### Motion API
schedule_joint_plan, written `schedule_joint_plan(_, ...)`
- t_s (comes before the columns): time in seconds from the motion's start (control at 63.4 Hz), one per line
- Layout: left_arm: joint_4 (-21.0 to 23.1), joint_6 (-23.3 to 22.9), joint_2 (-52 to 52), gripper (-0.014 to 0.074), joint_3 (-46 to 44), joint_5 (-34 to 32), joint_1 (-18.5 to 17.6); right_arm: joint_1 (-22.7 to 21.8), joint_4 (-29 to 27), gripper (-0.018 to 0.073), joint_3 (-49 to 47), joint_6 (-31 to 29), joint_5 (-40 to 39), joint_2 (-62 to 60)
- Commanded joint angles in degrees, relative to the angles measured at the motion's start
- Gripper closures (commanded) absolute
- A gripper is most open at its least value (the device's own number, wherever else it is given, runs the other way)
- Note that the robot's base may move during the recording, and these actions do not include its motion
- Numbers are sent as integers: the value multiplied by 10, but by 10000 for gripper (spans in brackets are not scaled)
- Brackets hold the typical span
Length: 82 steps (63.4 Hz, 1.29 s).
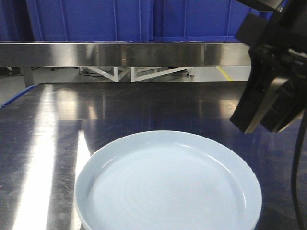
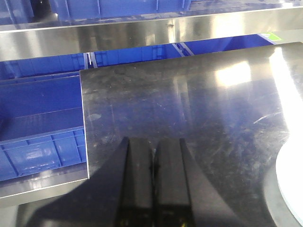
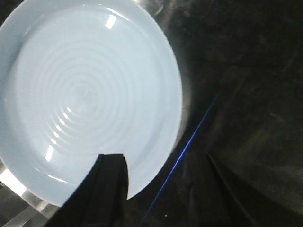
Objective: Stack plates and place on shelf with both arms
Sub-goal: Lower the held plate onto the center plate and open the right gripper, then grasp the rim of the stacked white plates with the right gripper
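Here's the plate (image 1: 168, 187), pale bluish-white and glossy, lying flat on the steel table (image 1: 144, 105) right at the near edge of the front view. Only one plate shows plainly, and whether another sits under it I cannot tell. The right tool (image 3: 163, 163) hangs above the plate's right rim with its jaws set wide. In its wrist view one finger lies over the plate's inner floor and the other, dark and hard to make out, sits outside the rim over bare table. Nothing is gripped yet. Over on the other side, the left tool (image 2: 154, 151) has its two fingers pressed together with nothing between them. It points across open table, with just a sliver of plate at the far right of its view, so it is well apart from the work. Blue crates (image 2: 38, 118) sit off past the table's edge. I read this as the approach to a rim grasp: the right arm is lined up, the left has not joined. The next move calls for the right tool to come down so the rim slides between its fingers, then close gently on that slippery glaze. The left needs to open and come in on the opposite rim. The shelf (image 1: 120, 52) waits at the back.
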State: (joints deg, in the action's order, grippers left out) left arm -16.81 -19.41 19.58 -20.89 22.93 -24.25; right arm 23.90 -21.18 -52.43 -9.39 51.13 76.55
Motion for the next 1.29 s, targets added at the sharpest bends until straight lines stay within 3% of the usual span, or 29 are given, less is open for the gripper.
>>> schedule_joint_plan(0.0, -5, -6, 4, 512, -17, -42, 2, -2, -6, 152, 4, -1, -39, -14)
schedule_joint_plan(0.789, -5, -6, 4, 512, -17, -42, 2, 1, -21, 163, 23, -1, -128, 100)
schedule_joint_plan(0.915, -5, -6, 4, 512, -17, -42, 2, 1, -22, 249, 23, -1, -126, 101)
schedule_joint_plan(1.136, -5, -6, 4, 512, -17, -42, 2, 1, -22, 512, 23, -2, -108, 101)
schedule_joint_plan(1.279, -5, -6, 4, 512, -17, -42, 2, 1, -22, 506, 20, -2, -106, 99)
